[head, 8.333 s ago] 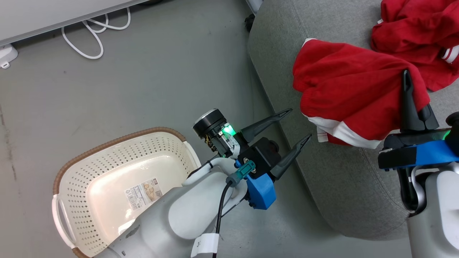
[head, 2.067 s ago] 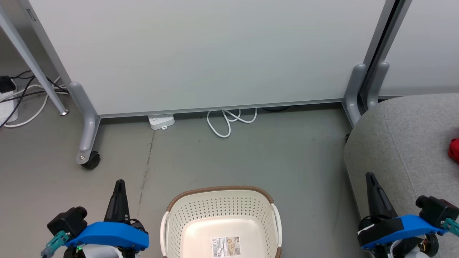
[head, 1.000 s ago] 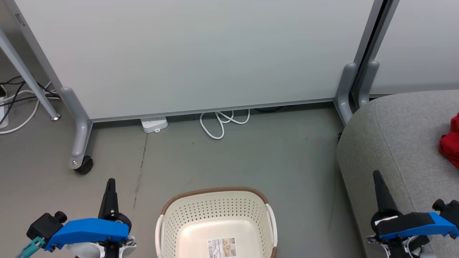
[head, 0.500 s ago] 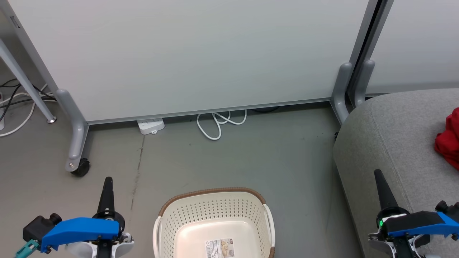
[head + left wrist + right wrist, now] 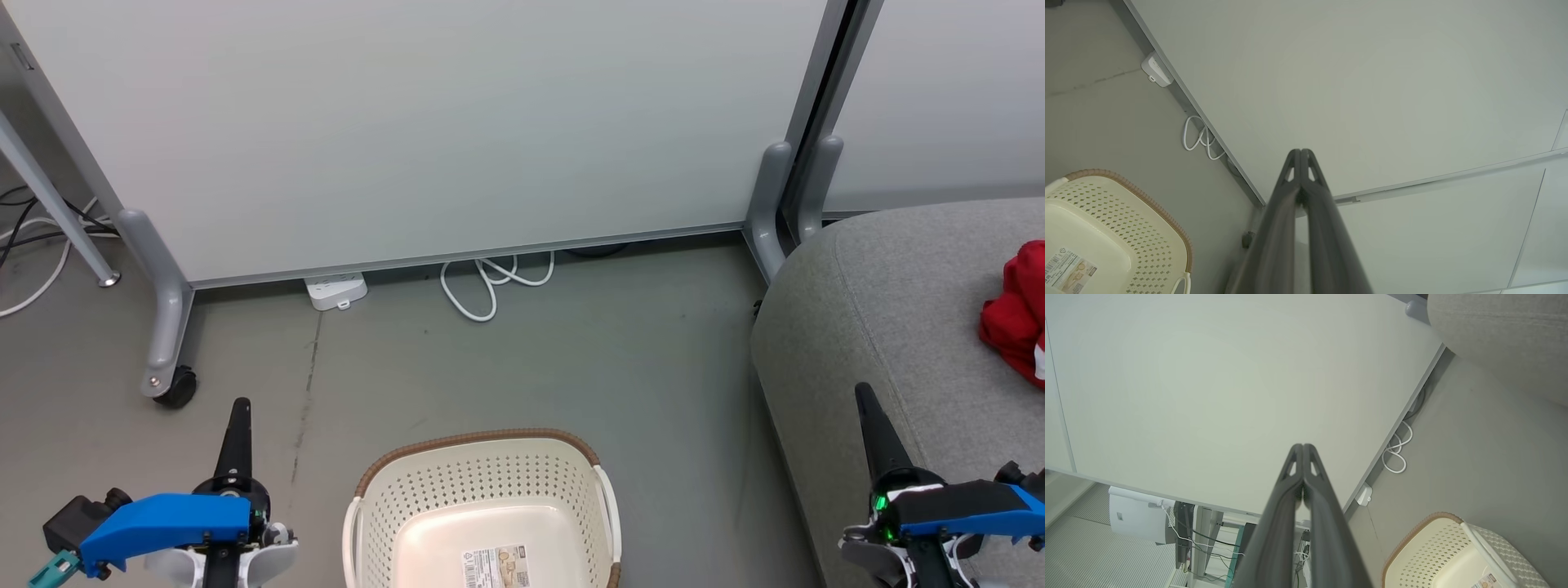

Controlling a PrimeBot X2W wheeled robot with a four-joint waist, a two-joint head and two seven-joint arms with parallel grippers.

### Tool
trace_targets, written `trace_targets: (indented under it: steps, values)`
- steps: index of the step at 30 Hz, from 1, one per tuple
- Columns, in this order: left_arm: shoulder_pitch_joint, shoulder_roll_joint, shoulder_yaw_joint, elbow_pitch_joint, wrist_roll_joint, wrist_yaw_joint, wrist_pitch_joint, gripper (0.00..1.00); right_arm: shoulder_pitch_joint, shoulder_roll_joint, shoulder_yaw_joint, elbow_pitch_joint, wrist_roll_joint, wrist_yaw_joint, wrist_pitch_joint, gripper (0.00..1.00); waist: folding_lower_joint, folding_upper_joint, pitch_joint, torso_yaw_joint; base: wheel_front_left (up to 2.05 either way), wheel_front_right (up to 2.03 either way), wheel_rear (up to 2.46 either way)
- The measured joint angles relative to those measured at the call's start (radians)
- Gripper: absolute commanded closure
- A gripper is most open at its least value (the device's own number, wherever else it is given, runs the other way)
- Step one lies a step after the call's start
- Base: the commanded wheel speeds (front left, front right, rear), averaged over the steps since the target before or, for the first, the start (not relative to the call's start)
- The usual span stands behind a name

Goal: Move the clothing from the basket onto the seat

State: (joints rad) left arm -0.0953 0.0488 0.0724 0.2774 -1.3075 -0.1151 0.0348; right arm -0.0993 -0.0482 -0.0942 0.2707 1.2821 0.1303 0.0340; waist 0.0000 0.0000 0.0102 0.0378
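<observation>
The cream basket [image 5: 482, 514] with its brown rim sits on the floor at the bottom centre, holding nothing but the label on its base; its rim shows as basket [image 5: 1126, 228] and basket [image 5: 1453, 555] in the wrist views. A piece of red clothing [image 5: 1015, 314] lies on the grey seat [image 5: 890, 327] at the right edge. My left gripper [image 5: 240, 406] is shut at the lower left, its fingers pressed together as left gripper [image 5: 1300, 152]. My right gripper [image 5: 862, 390] is shut at the lower right over the seat's front, seen closed as right gripper [image 5: 1303, 446]. Neither holds anything.
A pale partition panel [image 5: 457, 122] on grey castor legs [image 5: 167, 327] stands behind the basket. A white power strip [image 5: 335, 291] and looped white cable [image 5: 490, 282] lie at its foot. Grey floor [image 5: 531, 367] lies between the basket and the panel.
The head view has turned from the seat to face the basket and panel, drifting slightly since. Eight seconds ago the right gripper held red clothing over the seat; both grippers are now shut with nothing in them.
</observation>
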Motion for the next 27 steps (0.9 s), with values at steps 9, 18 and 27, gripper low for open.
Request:
trace_targets:
  steps: [9,18,27]
  values:
    - [-0.001,0.0,0.01,-0.008,-0.075,-0.005,0.018,1.0,0.0,0.0,-0.005,-0.005,0.079,0.0,0.019,1.0,0.0,0.0,-0.002,-0.008,0.0,0.0,0.0]
    - [-0.004,0.0,0.017,-0.015,-0.143,-0.006,0.035,1.0,-0.001,0.0,-0.01,-0.011,0.152,0.0,0.036,1.0,0.0,0.0,-0.003,-0.016,0.0,0.0,0.0]
    - [-0.005,0.0,0.026,-0.021,-0.207,-0.008,0.054,1.0,-0.001,0.0,-0.013,-0.017,0.221,0.0,0.054,1.0,-0.0001,0.0,-0.005,-0.024,0.0,0.0,0.0]
